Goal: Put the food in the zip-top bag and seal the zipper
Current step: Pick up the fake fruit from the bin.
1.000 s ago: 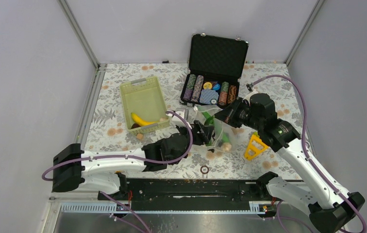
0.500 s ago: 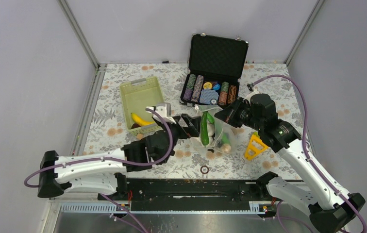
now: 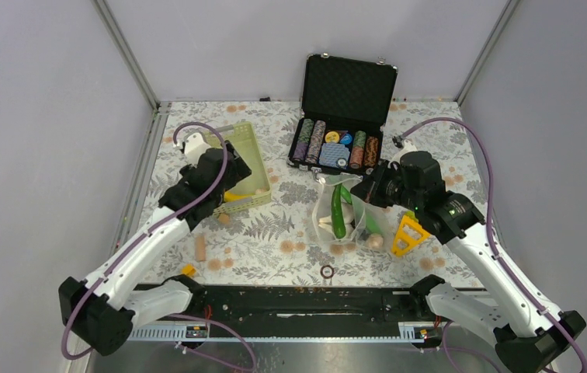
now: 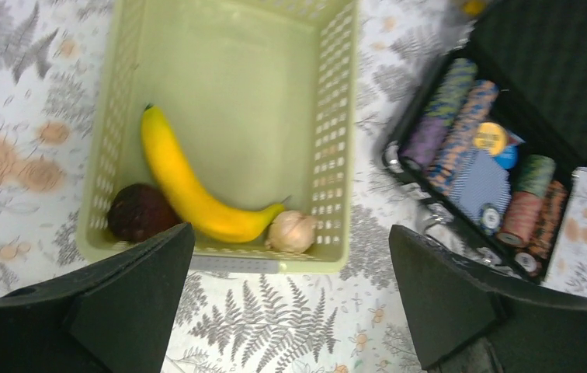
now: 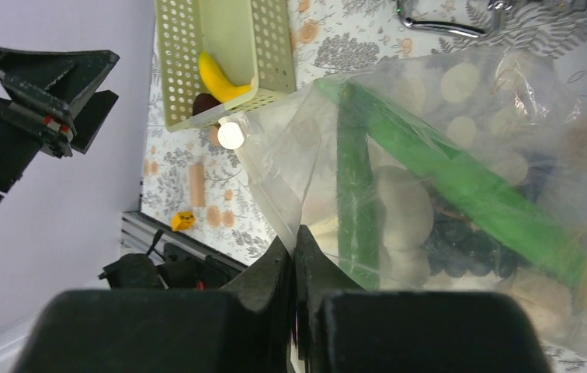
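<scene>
The zip-top bag (image 3: 350,220) stands right of centre with its top edge pinched in my right gripper (image 3: 363,193), which is shut on it (image 5: 296,242). Inside the bag (image 5: 461,101) lie green cucumbers (image 5: 356,194), white bulbs (image 5: 404,208) and dark grapes (image 5: 461,250). I cannot pick out the zipper strip clearly. My left gripper (image 3: 228,180) hangs open and empty over the near end of the green basket (image 4: 329,116). In the basket lie a banana (image 4: 185,190), a dark round piece (image 4: 139,211) and a garlic bulb (image 4: 292,231), just ahead of the left gripper (image 4: 289,260).
An open black case of poker chips (image 3: 335,145) stands behind the bag. A yellow triangular tool (image 3: 407,235) lies to the bag's right. Small loose pieces (image 3: 200,249) and a ring (image 3: 327,271) lie near the front edge. Walls close in both sides.
My left arm has drawn back from the bag and swung left to the basket, its gripper opening. A green cucumber now stands in the bag. The right gripper kept its hold.
</scene>
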`<state>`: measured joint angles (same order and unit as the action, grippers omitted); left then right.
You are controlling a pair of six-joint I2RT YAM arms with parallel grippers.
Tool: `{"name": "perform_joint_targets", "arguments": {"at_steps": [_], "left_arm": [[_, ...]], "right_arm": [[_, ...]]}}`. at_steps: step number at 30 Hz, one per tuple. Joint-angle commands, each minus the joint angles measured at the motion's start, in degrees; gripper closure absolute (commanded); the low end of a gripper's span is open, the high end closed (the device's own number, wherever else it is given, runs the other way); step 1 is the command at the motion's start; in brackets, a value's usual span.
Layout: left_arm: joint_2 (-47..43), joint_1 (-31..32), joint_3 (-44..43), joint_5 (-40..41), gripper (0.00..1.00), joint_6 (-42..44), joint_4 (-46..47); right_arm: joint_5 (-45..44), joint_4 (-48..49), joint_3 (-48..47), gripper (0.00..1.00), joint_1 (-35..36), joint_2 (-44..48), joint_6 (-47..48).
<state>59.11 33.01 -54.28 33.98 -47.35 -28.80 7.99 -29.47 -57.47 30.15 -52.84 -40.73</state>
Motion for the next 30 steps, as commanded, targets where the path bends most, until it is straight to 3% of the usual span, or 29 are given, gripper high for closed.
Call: {"name": "perform_joint_targets", "arguments": {"at_steps": [1, 5, 10, 16, 30], "left_arm": [[4.63, -7.39, -3.73, -10.89, 0.01, -7.69, -6.95], [10.62, -11.4, -3.83, -13.89, 0.01, -11.84, -7.81], [17.38, -12.88, -6.6, -7.51, 0.01, -17.5, -10.75], [24.02, -13.99, -7.76, -6.14, 0.01, -22.24, -10.86], [39.15, -15.34, -13.55, -8.33, 0.01, -23.29, -10.31]], "right_arm": [[-2.26, -0.65, -3.52, 0.96, -0.37, 1.11, 4.2], [-2.45, -2.18, -3.87, 0.97, -0.36, 0.92, 5.71], [-1.22, -2.79, -3.42, 0.97, -0.36, 1.08, 6.82], [-0.46, -2.91, -2.0, 0.97, -0.36, 1.82, 6.46], [-2.76, -5.68, -2.27, 0.97, -0.44, 2.16, 8.03]]}}
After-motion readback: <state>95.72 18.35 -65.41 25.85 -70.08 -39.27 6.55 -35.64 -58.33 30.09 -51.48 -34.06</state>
